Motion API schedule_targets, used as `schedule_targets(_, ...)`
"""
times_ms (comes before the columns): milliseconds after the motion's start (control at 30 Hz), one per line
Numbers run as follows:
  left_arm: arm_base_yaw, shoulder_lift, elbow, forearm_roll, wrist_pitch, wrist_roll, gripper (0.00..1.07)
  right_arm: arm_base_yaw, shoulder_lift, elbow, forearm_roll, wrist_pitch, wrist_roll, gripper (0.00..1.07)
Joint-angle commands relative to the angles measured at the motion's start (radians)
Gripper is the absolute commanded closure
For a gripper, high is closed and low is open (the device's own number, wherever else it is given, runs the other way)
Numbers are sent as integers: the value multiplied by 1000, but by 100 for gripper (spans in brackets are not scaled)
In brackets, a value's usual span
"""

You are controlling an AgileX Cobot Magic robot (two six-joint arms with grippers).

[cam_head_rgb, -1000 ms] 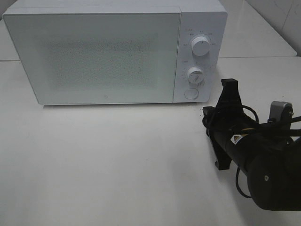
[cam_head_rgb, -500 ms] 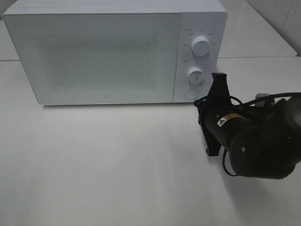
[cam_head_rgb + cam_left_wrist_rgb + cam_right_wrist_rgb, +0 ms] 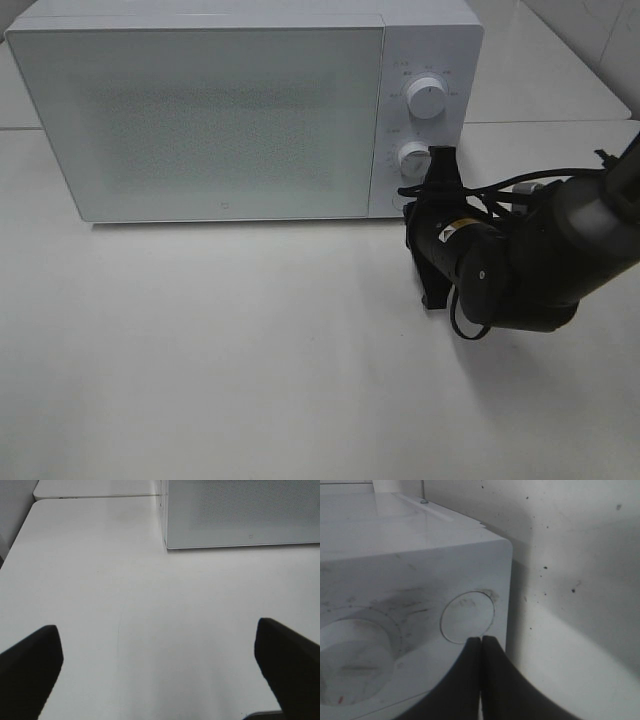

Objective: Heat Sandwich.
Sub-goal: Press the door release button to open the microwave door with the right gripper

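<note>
The sandwich is out of view. The white microwave (image 3: 230,110) stands at the back of the table with its frosted door closed. My right arm (image 3: 500,265) reaches in from the right to the control panel's lower corner. In the right wrist view my right gripper (image 3: 481,640) is shut with nothing in it, its tips right at the lower edge of the round button (image 3: 467,616); whether they touch I cannot tell. My left gripper (image 3: 160,675) is open wide over bare tabletop, off the microwave's front left corner (image 3: 167,542); the exterior view does not show it.
Two white knobs, upper (image 3: 427,98) and lower (image 3: 412,157), sit above the button on the panel. The white table (image 3: 220,340) stretches in front of the microwave. A seam to a second table surface (image 3: 550,122) runs behind on the right.
The right arm has swung left and toward the microwave, bringing its shut gripper from beside the oven up to the button on the panel. The left gripper stays open.
</note>
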Motion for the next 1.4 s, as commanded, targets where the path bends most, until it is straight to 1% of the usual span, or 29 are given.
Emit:
schedule_targets(33,1,-26,3,-5,-17,1,3,-13,17,-33,-24,32,-15,107)
schedule_targets(267,1,-26,3,-5,-17,1,3,-38,22,-67,-25,32,-61,107)
schedule_targets(400,1,-26,3,-5,-17,1,3,-72,22,-95,-48,68,-60,107)
schedule_targets(733,1,-26,3,-5,-17,1,3,-77,52,-137,-56,79,-30,107)
schedule_targets(833,1,-26,3,-5,-17,1,3,-76,53,-137,-54,-9,-30,107)
schedule_targets(900,1,-26,3,-5,-17,1,3,-76,53,-137,-54,-28,-30,107)
schedule_targets(1133,1,-26,3,-5,-17,1,3,-76,53,-145,-37,-187,-30,107)
schedule_targets(1233,1,-26,3,-5,-17,1,3,-76,53,-160,-33,-195,-30,107)
schedule_targets(1400,1,-26,3,-5,-17,1,3,-80,87,-218,-18,-218,-45,107)
